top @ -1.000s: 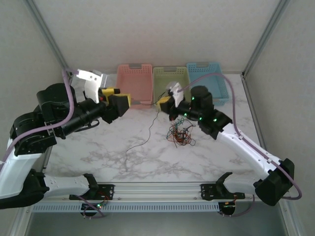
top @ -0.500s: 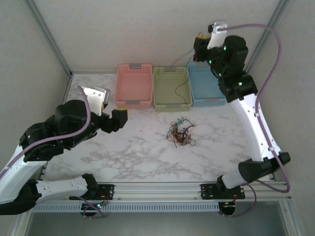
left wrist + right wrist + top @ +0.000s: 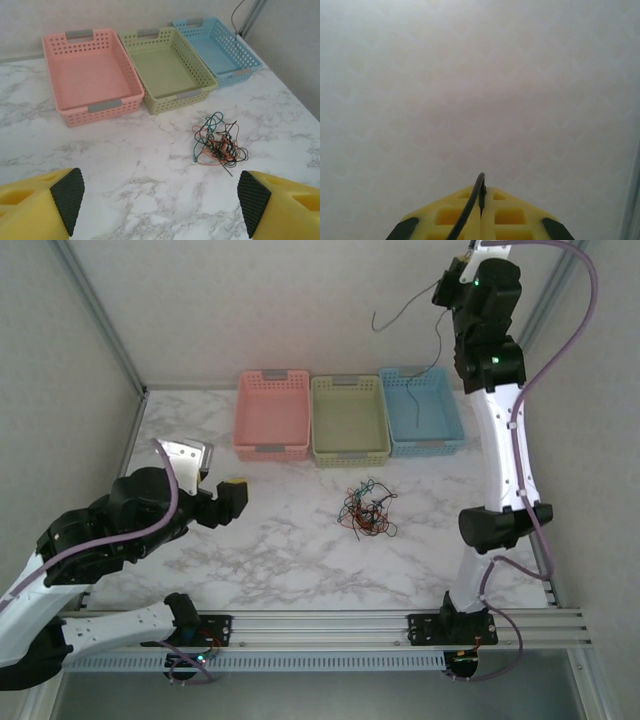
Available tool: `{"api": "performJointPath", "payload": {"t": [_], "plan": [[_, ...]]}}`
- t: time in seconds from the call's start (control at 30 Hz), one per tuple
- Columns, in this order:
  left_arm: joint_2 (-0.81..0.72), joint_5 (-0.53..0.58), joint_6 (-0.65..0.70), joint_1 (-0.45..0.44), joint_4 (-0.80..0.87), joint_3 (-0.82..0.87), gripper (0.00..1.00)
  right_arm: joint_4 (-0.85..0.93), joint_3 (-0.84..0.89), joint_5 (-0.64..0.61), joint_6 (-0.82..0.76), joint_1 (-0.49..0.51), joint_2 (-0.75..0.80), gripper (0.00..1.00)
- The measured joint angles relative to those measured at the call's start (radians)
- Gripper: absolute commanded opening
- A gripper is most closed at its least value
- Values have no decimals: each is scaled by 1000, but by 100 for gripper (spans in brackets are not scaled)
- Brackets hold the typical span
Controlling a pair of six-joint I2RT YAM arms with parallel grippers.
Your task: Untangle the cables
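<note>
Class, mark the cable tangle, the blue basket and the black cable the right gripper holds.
cable tangle (image 3: 217,145), left wrist view, middle of bundle.
blue basket (image 3: 425,448), top external view, near wall.
black cable (image 3: 468,210), right wrist view, visible middle.

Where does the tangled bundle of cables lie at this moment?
In the top view, the bundle lies on the marble table, slightly right of centre, just in front of the green basket and not touching it.

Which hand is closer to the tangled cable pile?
Left. The left hand hovers high, left of the pile; the right hand holds a black cable high above the blue basket.
</note>
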State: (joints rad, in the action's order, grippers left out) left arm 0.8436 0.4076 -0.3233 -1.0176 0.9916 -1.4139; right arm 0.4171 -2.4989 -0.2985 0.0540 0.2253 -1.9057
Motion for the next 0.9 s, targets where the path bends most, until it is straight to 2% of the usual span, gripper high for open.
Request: {"api": "performJointPath", "payload": {"t": [0.1,0.47,0.7,0.9], "plan": [[-5,10,-6,0,0,32,82,-2,-55,-19,-13,-11,-68,0],[-22,13,-11,0,-8,90,83,18,-53,-82,-13,-61,-204,0],[-58,13,-20,1,-11,130,83,58,2,-154,0,-39,-217,0],[-103,14,-35,1,-1,154,83,57,130,-219,29,-45,-217,0]]}}
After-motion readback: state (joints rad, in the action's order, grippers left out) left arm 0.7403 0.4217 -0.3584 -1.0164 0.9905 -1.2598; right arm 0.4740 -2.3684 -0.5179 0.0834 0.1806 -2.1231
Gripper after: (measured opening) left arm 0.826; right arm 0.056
